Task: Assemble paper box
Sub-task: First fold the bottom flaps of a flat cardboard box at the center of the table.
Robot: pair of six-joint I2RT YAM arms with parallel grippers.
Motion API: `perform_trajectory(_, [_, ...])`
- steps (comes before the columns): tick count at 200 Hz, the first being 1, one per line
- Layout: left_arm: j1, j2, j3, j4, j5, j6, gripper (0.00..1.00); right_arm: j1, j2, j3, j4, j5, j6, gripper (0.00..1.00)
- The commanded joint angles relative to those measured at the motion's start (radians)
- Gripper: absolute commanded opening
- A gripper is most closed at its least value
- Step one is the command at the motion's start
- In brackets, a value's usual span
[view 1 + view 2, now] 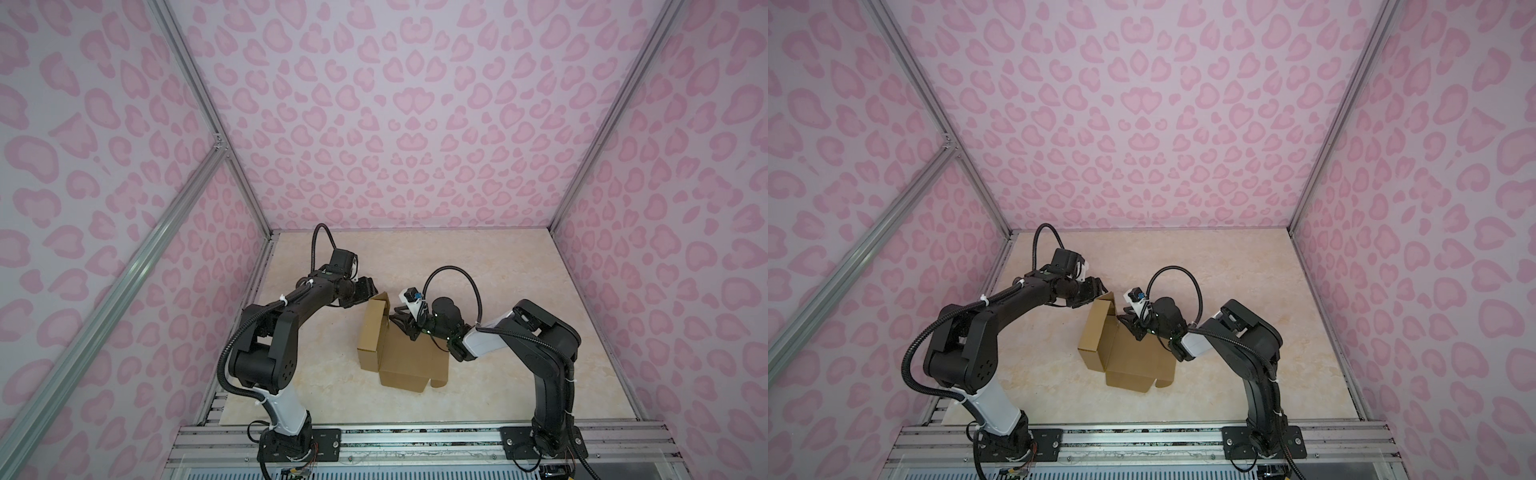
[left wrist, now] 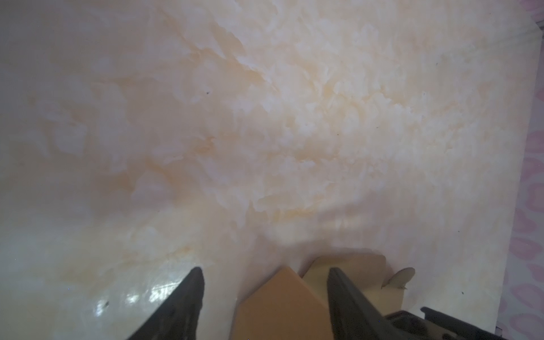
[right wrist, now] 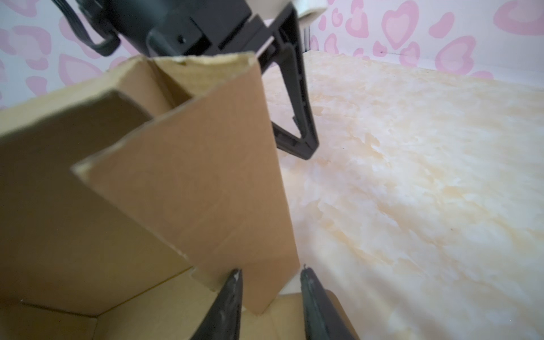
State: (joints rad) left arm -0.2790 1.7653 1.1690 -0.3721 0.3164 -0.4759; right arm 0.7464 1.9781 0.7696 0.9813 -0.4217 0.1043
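Right gripper [image 3: 269,272] fingers [image 3: 228,303] straddle an upright flap [image 3: 191,191] — paper box [image 3: 59,220] half-folded.

box [image 1: 411,361] | plain brown cardboard, half-folded | base flat, surface [image 1: 519,291] centre | long wall raised at 9 o'clock | flap upright at 12 o'clock

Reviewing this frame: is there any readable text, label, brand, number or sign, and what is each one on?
No text in these views is readable.
paper box: plain brown cardboard, no print on any face shown.
base plates under the arms: tiny pale marks, too small to read.
walls: pink heart pattern only, no words.
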Motion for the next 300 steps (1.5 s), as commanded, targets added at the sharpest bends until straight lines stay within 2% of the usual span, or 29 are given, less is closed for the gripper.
perform_trajectory(1, [-0.008, 0.022, 0.02, 0.028, 0.093, 0.043, 0.69, 0.009, -0.011, -0.006, 0.016, 0.024, -0.03, 0.36])
perform_trajectory(51, [-0.02, 0.024, -0.005, 0.013, 0.16, 0.069, 0.69, 0.016, -0.037, -0.011, -0.016, 0.034, -0.052, 0.36])
perform_trajectory(76, [-0.028, 0.003, -0.031, -0.006, 0.169, 0.076, 0.69, 0.052, -0.064, -0.038, -0.03, 0.062, -0.09, 0.36])
perform_trajectory(162, [-0.059, 0.001, -0.033, -0.053, 0.156, 0.102, 0.69, 0.079, -0.064, -0.085, 0.048, 0.092, -0.068, 0.36])
perform_trajectory(189, [-0.056, -0.028, -0.031, -0.047, 0.118, 0.079, 0.69, 0.086, -0.071, -0.082, 0.046, 0.093, -0.071, 0.36])
perform_trajectory(249, [-0.005, -0.22, -0.045, -0.055, -0.077, 0.013, 0.81, 0.096, -0.073, -0.082, 0.042, 0.097, -0.069, 0.36])
perform_trajectory(264, [0.006, -0.306, -0.076, -0.076, -0.141, -0.003, 0.81, 0.097, -0.074, -0.083, 0.042, 0.103, -0.07, 0.36])
perform_trajectory(300, [0.004, -0.582, -0.219, -0.138, -0.195, -0.058, 0.84, 0.099, -0.083, -0.094, 0.048, 0.104, -0.068, 0.36])
